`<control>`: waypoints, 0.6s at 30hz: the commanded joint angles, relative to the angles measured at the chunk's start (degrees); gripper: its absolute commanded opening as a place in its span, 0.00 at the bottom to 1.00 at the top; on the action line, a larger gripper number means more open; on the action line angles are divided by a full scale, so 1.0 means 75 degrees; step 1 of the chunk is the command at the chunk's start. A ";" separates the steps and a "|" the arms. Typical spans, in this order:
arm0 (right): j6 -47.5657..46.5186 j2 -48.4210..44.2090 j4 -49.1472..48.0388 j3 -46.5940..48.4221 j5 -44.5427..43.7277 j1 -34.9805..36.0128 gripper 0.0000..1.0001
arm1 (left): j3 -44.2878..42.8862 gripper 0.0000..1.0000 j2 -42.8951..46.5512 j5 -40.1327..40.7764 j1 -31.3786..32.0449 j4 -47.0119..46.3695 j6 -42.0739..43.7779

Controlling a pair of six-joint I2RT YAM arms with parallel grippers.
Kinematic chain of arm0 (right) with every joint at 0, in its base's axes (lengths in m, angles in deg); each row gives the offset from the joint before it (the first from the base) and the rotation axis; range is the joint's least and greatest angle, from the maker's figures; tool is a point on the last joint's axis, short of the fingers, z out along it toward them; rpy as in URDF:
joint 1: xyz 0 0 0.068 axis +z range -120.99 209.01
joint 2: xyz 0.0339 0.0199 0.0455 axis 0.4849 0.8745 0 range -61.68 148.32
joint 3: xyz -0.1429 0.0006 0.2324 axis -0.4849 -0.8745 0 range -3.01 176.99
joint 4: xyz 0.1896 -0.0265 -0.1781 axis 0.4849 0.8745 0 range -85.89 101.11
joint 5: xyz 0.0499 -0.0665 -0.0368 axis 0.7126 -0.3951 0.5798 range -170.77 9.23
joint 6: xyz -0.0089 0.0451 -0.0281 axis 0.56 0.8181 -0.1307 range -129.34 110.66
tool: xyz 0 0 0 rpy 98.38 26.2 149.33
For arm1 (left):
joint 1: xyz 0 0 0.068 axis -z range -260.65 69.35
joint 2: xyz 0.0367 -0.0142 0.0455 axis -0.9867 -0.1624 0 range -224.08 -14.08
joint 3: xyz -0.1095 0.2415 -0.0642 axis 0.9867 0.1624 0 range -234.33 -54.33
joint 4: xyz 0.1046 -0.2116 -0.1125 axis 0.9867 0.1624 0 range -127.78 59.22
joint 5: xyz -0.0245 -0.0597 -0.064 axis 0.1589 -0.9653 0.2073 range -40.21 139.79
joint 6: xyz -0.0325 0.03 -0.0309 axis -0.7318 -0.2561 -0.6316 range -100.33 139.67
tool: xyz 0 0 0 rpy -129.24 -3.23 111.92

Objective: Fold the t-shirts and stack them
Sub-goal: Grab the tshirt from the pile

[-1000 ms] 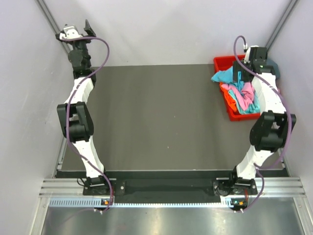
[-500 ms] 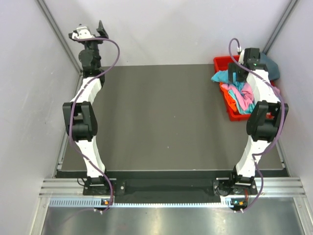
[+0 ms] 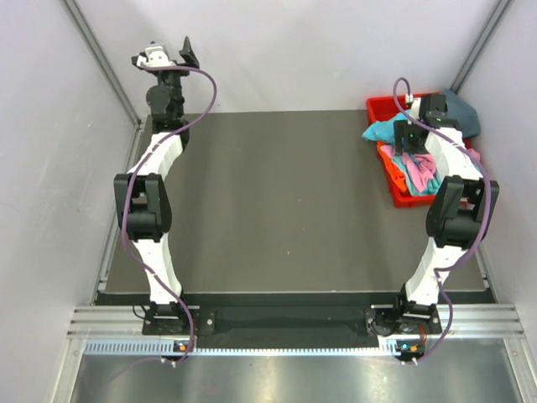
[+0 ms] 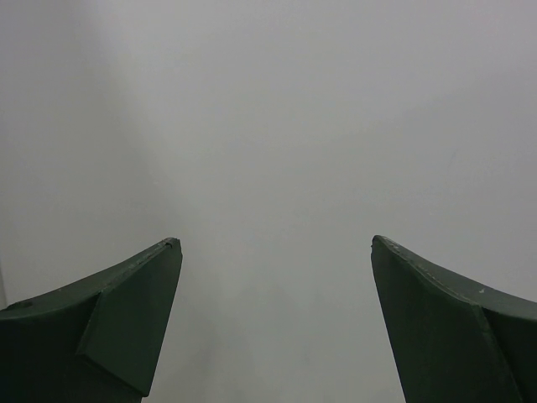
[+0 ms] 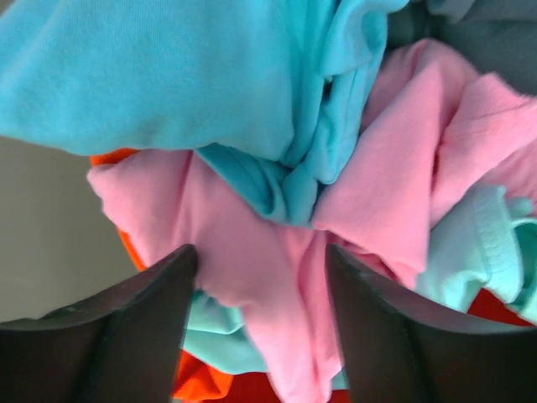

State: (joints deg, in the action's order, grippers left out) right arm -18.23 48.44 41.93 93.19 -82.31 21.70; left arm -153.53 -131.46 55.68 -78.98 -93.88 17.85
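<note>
Both arms rise from the near edge of the dark table (image 3: 277, 210) and lean away toward its far end. At the far right corner sits a red bin (image 3: 379, 105) holding the t-shirts (image 3: 417, 164) in a crumpled heap. The right gripper (image 5: 260, 249) points down into that heap. Its jaws stand apart on either side of a fold of the pink t-shirt (image 5: 252, 285), and the cloth between them is not visibly pinched. A turquoise t-shirt (image 5: 168, 75) lies over the pink one, and an orange t-shirt (image 5: 197, 382) shows beneath it. A dark teal-grey t-shirt (image 3: 464, 113) hangs over the bin's far right corner. Farther off, the left gripper (image 4: 274, 242) is raised above the table's far left corner, jaws wide apart and holding nothing, facing the plain white wall (image 4: 268, 101).
</note>
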 commanded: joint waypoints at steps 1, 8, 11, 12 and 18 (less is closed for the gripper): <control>-0.0010 -0.0352 0.0125 -0.0066 0.0170 -0.0091 0.60 | 0.0031 0.99 0.0018 0.0011 0.0152 -0.0325 -0.0073; -0.0034 -0.0422 0.0254 -0.0042 0.0860 -0.0115 0.40 | 0.0183 0.99 0.0147 0.0011 0.0246 -0.0325 -0.0073; -0.0116 -0.0550 0.0289 0.0051 0.0955 -0.0115 0.09 | 0.0160 0.99 0.0206 0.0011 0.0281 -0.0325 -0.0073; -0.0151 -0.0574 0.0301 0.0121 0.0932 -0.0127 0.01 | 0.0137 0.99 0.0206 0.0011 0.0293 -0.0325 -0.0073; -0.0128 -0.0913 0.0289 0.1092 0.0873 -0.0185 0.00 | -0.0413 0.99 0.0147 0.0011 0.0363 -0.0325 -0.0073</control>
State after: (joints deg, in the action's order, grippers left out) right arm -18.79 47.87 44.36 94.72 -76.41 21.39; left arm -152.79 -131.70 55.66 -76.79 -93.73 17.85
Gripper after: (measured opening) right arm 0.025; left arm 0.990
